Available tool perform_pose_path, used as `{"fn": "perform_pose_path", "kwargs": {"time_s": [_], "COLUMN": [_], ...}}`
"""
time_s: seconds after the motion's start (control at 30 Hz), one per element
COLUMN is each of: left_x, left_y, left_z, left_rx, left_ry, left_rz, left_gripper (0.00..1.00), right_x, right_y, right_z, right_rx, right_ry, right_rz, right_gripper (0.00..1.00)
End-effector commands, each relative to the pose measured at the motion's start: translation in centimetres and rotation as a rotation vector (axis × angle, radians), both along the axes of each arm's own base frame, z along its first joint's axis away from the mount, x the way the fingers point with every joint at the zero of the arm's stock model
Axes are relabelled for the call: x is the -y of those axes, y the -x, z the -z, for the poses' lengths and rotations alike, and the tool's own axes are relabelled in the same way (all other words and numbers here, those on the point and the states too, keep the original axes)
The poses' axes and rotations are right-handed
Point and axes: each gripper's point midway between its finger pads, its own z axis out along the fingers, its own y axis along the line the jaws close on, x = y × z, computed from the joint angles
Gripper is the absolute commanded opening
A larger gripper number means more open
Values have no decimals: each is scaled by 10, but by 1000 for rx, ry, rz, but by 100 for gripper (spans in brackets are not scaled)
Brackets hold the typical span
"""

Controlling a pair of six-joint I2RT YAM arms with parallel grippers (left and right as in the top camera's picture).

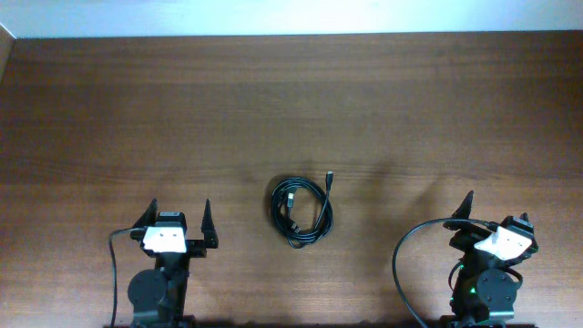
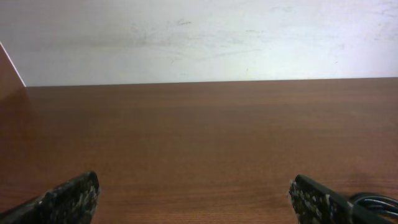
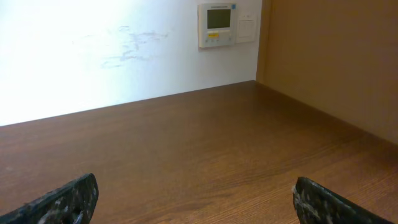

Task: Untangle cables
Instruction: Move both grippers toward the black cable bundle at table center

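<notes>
The cables (image 1: 301,210) lie as a small black coil near the middle of the wooden table, with one plug sticking out at the upper right and another inside the loop. My left gripper (image 1: 178,215) is open and empty, to the left of the coil and apart from it. A bit of the coil shows at the lower right edge of the left wrist view (image 2: 376,201), beyond the right finger. My right gripper (image 1: 492,210) is open and empty, far to the right of the coil. The right wrist view shows no cables.
The wooden table (image 1: 291,109) runs to a white wall at the back. A thick black arm cable (image 1: 405,260) loops beside the right arm. A wall thermostat (image 3: 217,25) and a wooden side panel (image 3: 336,62) show in the right wrist view.
</notes>
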Motion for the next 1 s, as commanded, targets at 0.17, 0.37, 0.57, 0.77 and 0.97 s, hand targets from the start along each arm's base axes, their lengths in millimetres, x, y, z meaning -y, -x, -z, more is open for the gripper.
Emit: {"fn": "perform_pose_path", "kwargs": {"time_s": [0.17, 0.37, 0.57, 0.77, 0.97], "left_x": [-4, -4, -4, -3, 20], "left_y": [0, 0, 0, 0, 1], "left_z": [1, 1, 1, 1, -4], "left_rx": [1, 1, 1, 1, 21], "left_ry": [-18, -18, -17, -17, -6], "left_rz": [-18, -18, -18, -15, 118], "left_gripper": [99, 99, 99, 99, 99], "right_x": [-2, -2, -2, -2, -28], "right_y": [-1, -1, -1, -1, -10], "right_z": [3, 3, 3, 3, 3], "right_rx": [-4, -4, -4, -4, -3], "right_ry": [-5, -5, -5, -5, -16], "right_rz": [-13, -14, -14, -13, -174], "right_gripper": [99, 99, 99, 99, 99]}}
